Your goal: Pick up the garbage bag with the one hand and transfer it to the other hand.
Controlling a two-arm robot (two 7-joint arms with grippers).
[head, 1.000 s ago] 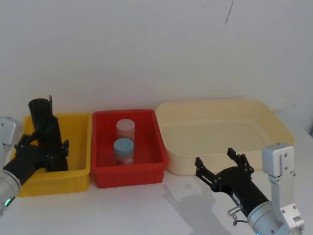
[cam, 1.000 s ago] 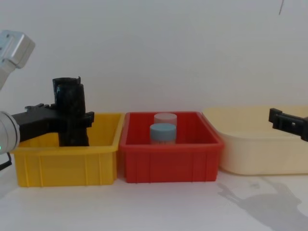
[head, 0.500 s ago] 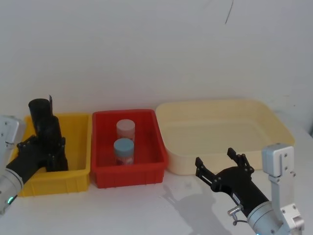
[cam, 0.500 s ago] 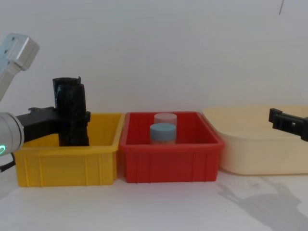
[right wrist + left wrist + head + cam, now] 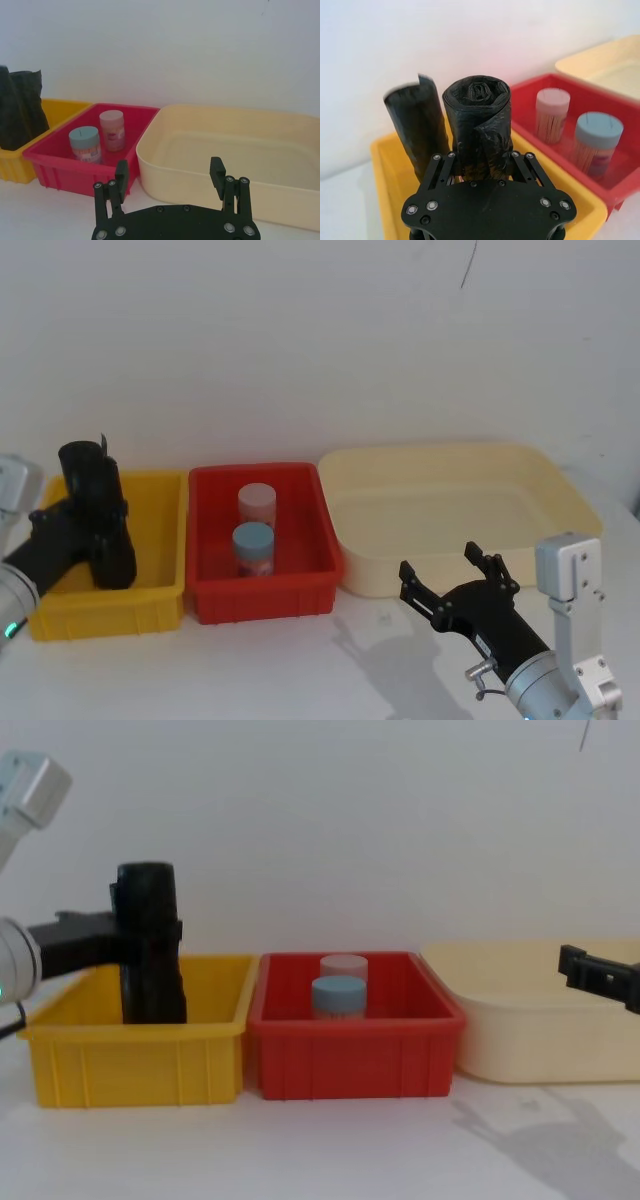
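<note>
The garbage bag (image 5: 480, 120), a thick black crinkly roll, stands upright in the yellow bin (image 5: 165, 540) at the left. My left gripper (image 5: 480, 161) is shut on its sides, one finger on each flank; in the head view the left gripper (image 5: 98, 525) holds the bag (image 5: 110, 545) about halfway up. In the chest view the bag (image 5: 150, 920) rises well above the bin's rim. My right gripper (image 5: 440, 565) hovers open over the table in front of the cream tub (image 5: 560, 500), nothing between its fingers; it also shows as the right gripper (image 5: 169, 170).
A slimmer black roll (image 5: 415, 125) with a flared rim stands right beside the bag in the same bin. The red bin (image 5: 320, 540) in the middle holds two capped jars (image 5: 254, 545). A white wall runs behind all three containers.
My left gripper has closed in on the bag and risen slightly, and the bag's top now stands higher in the chest view. The right arm has not moved.
</note>
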